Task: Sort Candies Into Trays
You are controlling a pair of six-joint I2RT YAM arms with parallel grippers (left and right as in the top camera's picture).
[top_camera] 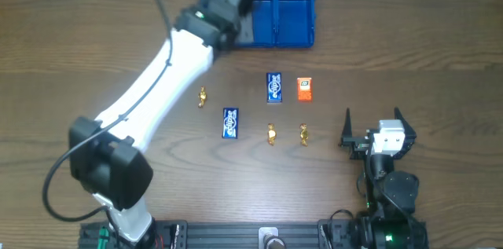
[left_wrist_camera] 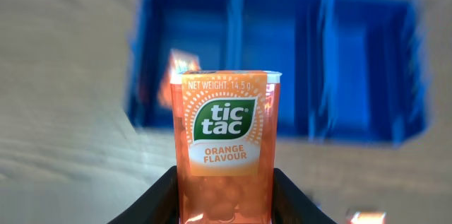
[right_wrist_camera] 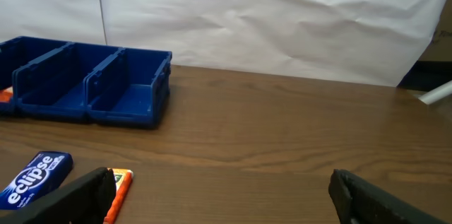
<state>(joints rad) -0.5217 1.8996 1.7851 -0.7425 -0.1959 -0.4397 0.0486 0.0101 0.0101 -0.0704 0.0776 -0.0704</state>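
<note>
Wooden table [top_camera: 424, 53] carries all items. Upper centre of the top view: left gripper [left_wrist_camera: 226, 187] clamps an orange candy box [left_wrist_camera: 227, 128] upright above the blue tray [top_camera: 295, 42]. Mid-frame: three gold sweets [top_camera: 271, 134], two blue packs [top_camera: 230, 123], a second orange box [top_camera: 304, 89]. Lower right: right gripper [top_camera: 372, 115], jaws apart, holding nothing.

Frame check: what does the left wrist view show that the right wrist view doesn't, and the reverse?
Left wrist, not right: the left gripper shut on an orange box, with the tray behind it.
Right wrist, not left: the right gripper open, a blue pack and a second orange box lying on the wood, and a white backdrop.
Both: the blue tray and the table.
</note>
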